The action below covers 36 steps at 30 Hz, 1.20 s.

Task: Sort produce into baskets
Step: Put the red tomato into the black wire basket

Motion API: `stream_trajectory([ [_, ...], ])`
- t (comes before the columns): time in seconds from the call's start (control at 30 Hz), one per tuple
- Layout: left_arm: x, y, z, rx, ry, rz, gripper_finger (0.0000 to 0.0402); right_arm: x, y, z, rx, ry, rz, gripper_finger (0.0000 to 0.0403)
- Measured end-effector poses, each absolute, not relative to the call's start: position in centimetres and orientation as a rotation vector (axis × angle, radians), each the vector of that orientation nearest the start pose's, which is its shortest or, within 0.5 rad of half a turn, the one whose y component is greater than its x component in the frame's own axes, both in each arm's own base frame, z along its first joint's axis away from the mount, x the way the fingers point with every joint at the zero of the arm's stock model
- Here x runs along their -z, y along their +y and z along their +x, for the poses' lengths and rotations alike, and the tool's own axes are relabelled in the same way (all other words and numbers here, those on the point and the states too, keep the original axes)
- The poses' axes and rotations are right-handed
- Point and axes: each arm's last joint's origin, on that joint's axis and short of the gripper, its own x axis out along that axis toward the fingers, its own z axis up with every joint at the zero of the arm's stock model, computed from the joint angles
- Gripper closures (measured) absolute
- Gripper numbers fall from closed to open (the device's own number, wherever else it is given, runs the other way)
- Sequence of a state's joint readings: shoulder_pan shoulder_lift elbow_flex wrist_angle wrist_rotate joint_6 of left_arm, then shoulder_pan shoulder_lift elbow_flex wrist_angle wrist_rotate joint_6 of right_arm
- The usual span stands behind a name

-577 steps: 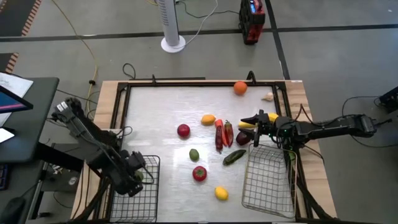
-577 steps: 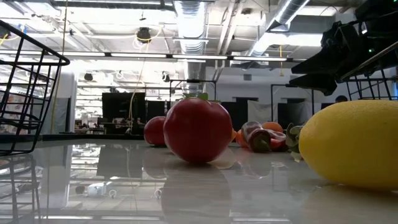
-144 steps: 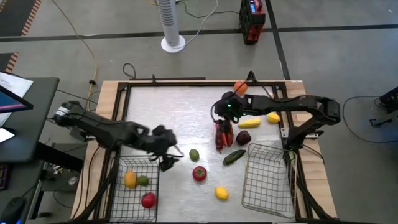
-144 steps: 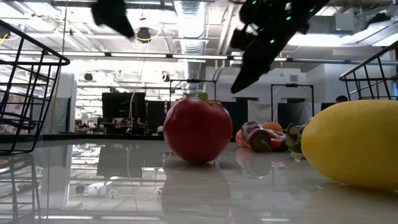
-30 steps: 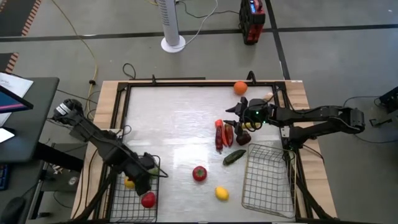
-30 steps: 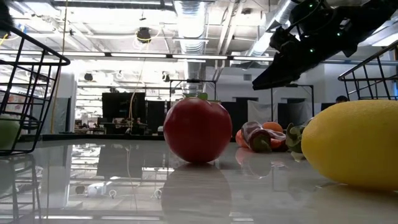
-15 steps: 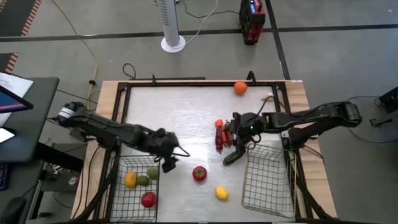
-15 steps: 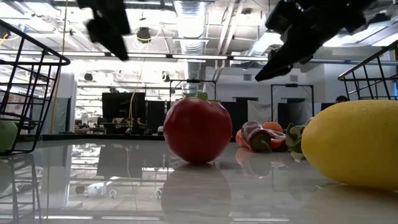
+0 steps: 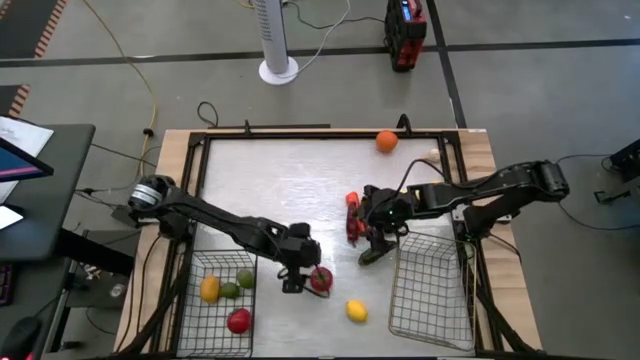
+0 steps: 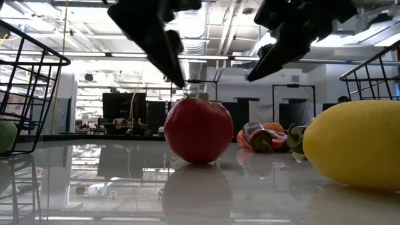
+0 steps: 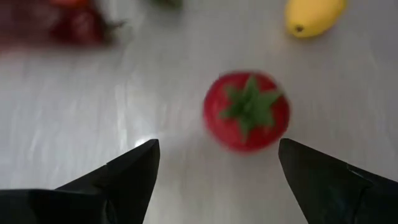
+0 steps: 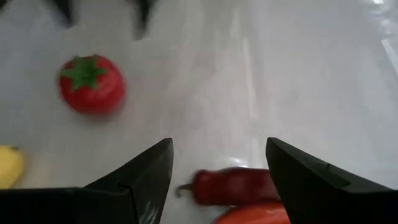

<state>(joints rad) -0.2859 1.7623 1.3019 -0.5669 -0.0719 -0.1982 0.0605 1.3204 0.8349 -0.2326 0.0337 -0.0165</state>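
Red tomato [image 11: 247, 111] sits just ahead between my spread left fingers [image 11: 127, 171], right gripper [image 12: 219, 163] open over peppers [image 12: 231, 184].

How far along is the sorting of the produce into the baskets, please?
Done: four pieces in the left basket; the right basket looks empty. In hand: nothing; the open left tool is at the red tomato, the open right tool above the peppers. Left: tomato, lemon, cucumber, peppers, orange.
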Motion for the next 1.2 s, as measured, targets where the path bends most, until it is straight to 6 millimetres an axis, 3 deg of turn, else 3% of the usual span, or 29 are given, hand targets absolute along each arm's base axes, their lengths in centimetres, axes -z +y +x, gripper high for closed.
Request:
stream_trajectory([
  [0.27,-20.4,-11.4,38.7,0.198,0.969,0.065,0.0084,-24.8,-1.1,25.9,0.061,0.689,-0.033,0.0117],
  [0.53,-18.0,-11.6,39.3,0.229,1.042,0.093,0.0084,-24.4,-2.2,24.9,0.107,0.67,-0.022,0.0117],
  [0.9,-17.0,-7.0,38.1,-0.134,1.255,0.336,0.0084,-24.1,-2.3,24.8,0.109,0.651,-0.017,0.0117],
  [1.03,-17.9,-5.1,37.9,-0.209,1.262,0.381,0.0084,-24.2,-2.3,24.8,0.109,0.641,-0.018,0.0117],
  [1.2,-22.0,-3.0,36.6,-0.282,1.192,0.366,0.0084,-24.2,-2.3,24.8,0.108,0.641,-0.02,0.0117],
])
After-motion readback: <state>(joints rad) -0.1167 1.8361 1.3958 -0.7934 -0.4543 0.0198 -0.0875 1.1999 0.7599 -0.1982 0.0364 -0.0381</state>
